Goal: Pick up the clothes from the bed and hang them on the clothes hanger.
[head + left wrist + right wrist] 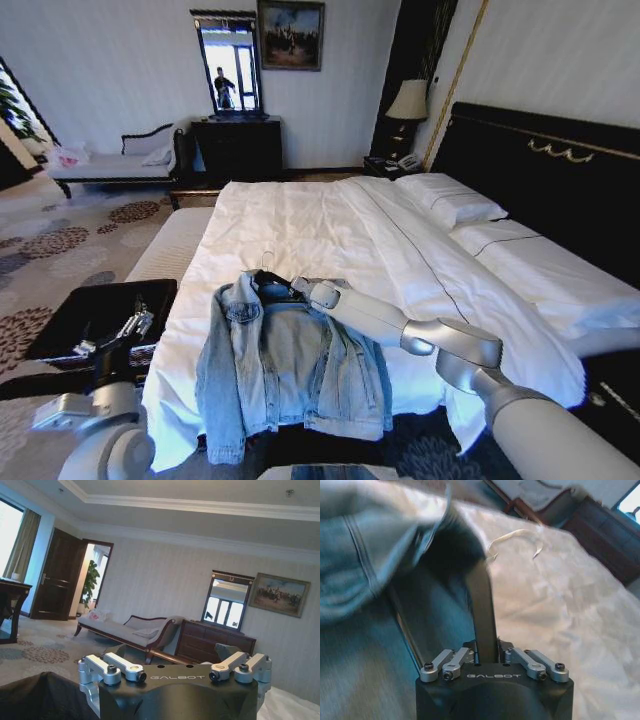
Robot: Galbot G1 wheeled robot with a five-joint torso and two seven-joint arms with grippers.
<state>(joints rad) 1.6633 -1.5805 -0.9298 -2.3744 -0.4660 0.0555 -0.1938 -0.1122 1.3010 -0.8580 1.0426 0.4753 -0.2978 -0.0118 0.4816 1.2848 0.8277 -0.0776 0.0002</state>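
The right end effector (pixel 303 290) reaches across the near corner of the bed, at the collar of the jacket. In the right wrist view its fingers are opening around a flat black bar, part of the thin black triangular coat hanger (pixel 482 605), which runs up from the fingers into the open neck of the jacket. So the end effector is loosening around the hanger, most likely to grip it anew by one arm so it can be worked inside the shoulders.

The light blue, faded denim jacket (pixel 285 365) lies spread face up along the near long side of the very wide bed with plain white sheets (pixel 300 220), collar toward the far side and hem hanging over the near edge. Laid open like this, its neck is easy to reach. The collar touches the end effector; the body and sleeves spread away from it toward the robot. The hanger's wire hook pokes out above the collar onto the bare sheet.

The left end effector (pixel 175 672) waits raised on the robot's left, well apart from the jacket, over a dark tray (pixel 100 310) beside the bed. Its fingers are spread and grasp nothing.
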